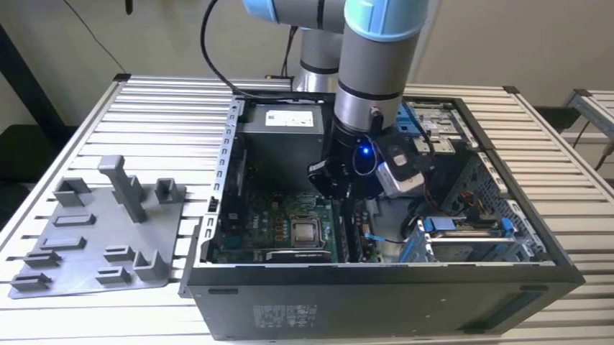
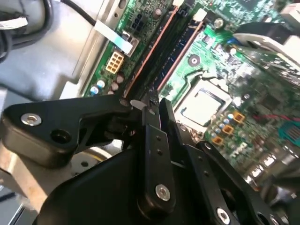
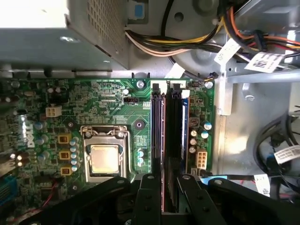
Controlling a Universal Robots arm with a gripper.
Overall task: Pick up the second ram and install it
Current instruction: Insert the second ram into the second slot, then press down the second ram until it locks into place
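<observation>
Ram (image 3: 174, 140) is standing on edge in a slot on the motherboard (image 3: 108, 108), just beside the processor socket (image 3: 104, 158), inside the open case (image 1: 384, 287). Your hand (image 3: 165, 180) is sitting low over the slots, and in both wrist views its fingers (image 2: 154, 136) are drawn close together at the near end of the stick; you cannot tell whether they are actually pinching it. In the exterior view the arm (image 1: 374, 72) is reaching straight down into the case, which is resting on the slatted counter (image 1: 163, 108). A grey holder tray (image 1: 96, 237) with blocks and a tall post (image 1: 125, 187) is lying on the exterior view's left, well apart from the hand.
</observation>
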